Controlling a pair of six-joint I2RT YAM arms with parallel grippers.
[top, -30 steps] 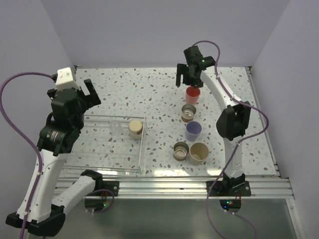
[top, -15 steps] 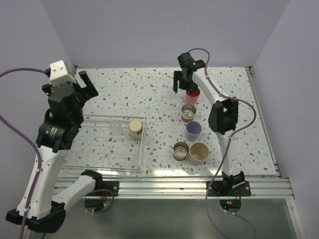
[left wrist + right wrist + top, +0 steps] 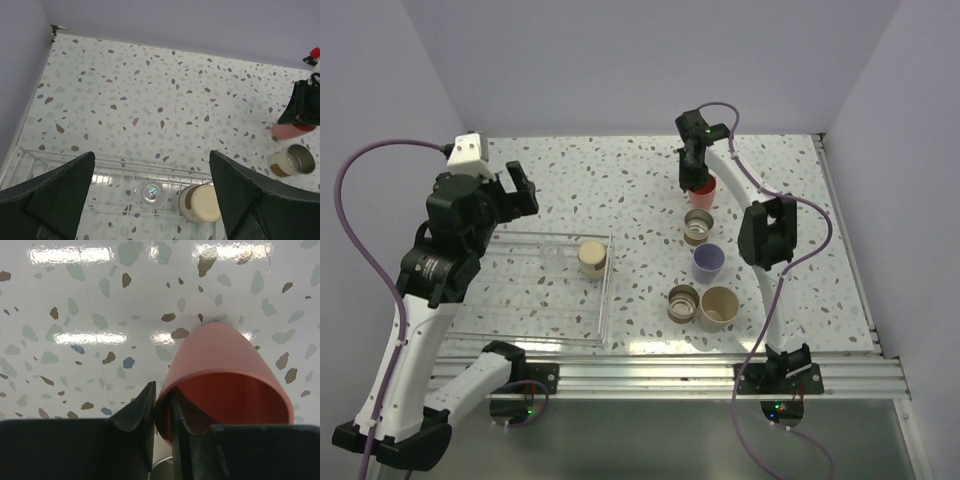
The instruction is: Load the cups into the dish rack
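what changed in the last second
The right pincer came down from above the coral cup and closed on its wall at the rim. The left pincer, open, shifted slightly rightward near the dish rack. The other cups stayed put.

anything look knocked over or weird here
Nothing stands out: no cup lies on its side. Two cups sit in the dish rack. The right gripper pinches the coral cup by its rim.
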